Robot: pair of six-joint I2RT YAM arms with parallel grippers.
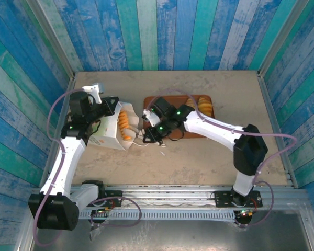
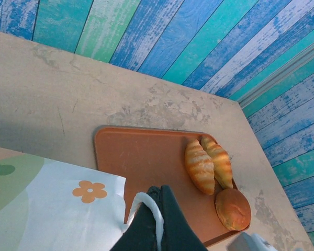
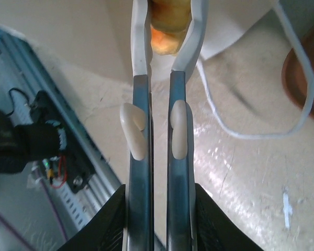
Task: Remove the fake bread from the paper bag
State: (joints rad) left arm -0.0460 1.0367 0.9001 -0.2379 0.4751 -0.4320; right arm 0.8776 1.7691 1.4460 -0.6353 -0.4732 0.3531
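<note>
The white paper bag point(image 1: 105, 137) lies on its side at the left of the table, mouth toward the middle, with one long golden piece of fake bread point(image 1: 124, 123) showing inside. My left gripper point(image 2: 160, 191) is shut on the bag's thin white handle point(image 2: 141, 198), beside the flower print point(image 2: 89, 191). At the bag's mouth, my right gripper point(image 3: 167, 31) has its white fingertips point(image 3: 138, 36) closed on the golden-orange bread piece point(image 3: 170, 10). In the top view this gripper point(image 1: 145, 135) sits just right of the bag.
A flat reddish-brown tray point(image 2: 146, 157) lies right of the bag and carries two croissants point(image 2: 200, 166) and a round bun point(image 2: 233, 209). A loose handle loop point(image 3: 261, 133) trails on the table. Blue plank walls close in the table on three sides.
</note>
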